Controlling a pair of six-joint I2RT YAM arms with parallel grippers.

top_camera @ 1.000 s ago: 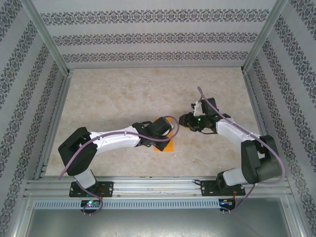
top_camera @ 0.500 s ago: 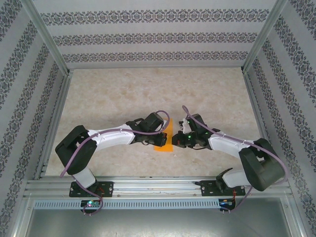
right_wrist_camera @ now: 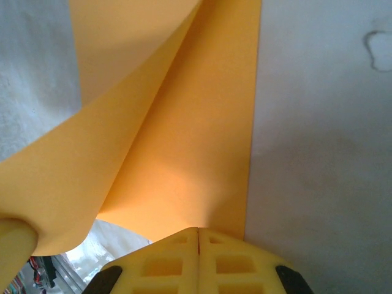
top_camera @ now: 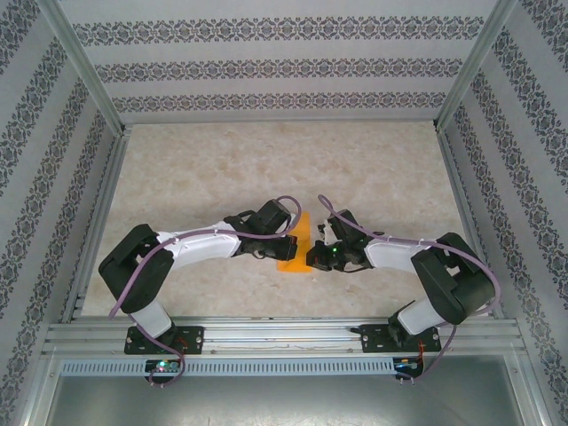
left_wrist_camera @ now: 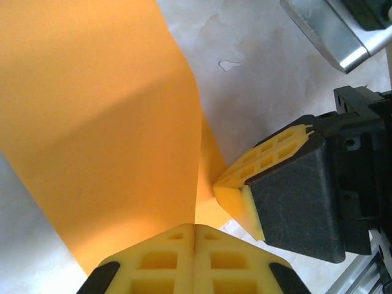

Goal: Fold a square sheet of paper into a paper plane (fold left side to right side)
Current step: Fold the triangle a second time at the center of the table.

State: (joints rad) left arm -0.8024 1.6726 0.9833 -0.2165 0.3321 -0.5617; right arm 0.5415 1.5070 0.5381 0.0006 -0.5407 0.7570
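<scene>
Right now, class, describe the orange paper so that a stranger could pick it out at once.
Find the pale marbled table, then where the two arms meet near its front edge. Between the left gripper and right gripper, both pinching it, is the square sheet of paper: the sole bright orange thing, partly folded.

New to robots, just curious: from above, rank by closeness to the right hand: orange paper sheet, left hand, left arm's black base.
1. Orange paper sheet, pinched in the right hand.
2. Left hand, just across the sheet.
3. Left arm's black base, near-left edge.
</scene>
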